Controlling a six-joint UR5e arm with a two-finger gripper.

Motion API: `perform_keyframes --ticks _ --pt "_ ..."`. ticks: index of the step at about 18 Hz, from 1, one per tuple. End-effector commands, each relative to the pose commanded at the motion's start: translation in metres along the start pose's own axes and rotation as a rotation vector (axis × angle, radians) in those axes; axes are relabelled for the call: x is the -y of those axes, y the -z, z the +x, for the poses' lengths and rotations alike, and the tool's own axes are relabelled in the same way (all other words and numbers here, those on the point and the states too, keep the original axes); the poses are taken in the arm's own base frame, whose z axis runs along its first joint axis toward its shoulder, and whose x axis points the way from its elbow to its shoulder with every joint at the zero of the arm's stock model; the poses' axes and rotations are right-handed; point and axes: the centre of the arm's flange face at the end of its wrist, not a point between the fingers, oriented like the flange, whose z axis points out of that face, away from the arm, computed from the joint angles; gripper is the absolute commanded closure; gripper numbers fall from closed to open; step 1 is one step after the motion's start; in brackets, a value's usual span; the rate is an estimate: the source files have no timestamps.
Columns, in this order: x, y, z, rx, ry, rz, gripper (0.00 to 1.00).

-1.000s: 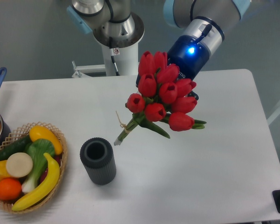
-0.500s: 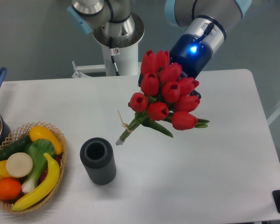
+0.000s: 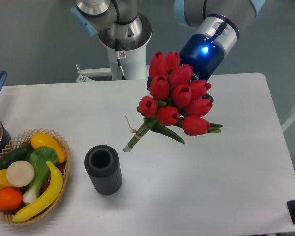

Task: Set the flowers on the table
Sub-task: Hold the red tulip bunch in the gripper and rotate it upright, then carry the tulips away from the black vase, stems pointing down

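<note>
While the dark ribbed cylindrical vase (image 3: 103,169) stands nearest, the bunch of red tulips (image 3: 174,101) is held above the white matte table (image 3: 226,172), stems slanting down-left. The gripper (image 3: 202,96) is hidden behind the blooms; its closure cannot be told. A slow lowering onto bare tabletop, away from the vase, is advised.

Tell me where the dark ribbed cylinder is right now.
The dark cylinder stands upright on the table in the lower left of the camera view, just right of the fruit basket and below-left of the flowers' stem ends.
</note>
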Motion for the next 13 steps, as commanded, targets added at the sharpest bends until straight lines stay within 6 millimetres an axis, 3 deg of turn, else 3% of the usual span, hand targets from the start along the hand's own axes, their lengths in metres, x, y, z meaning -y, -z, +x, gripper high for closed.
perform_keyframes --ticks 7,13 --pt "0.000 0.012 -0.005 0.171 -0.020 -0.130 0.56" --pt "-0.011 0.033 -0.007 0.389 -0.023 -0.300 0.56"
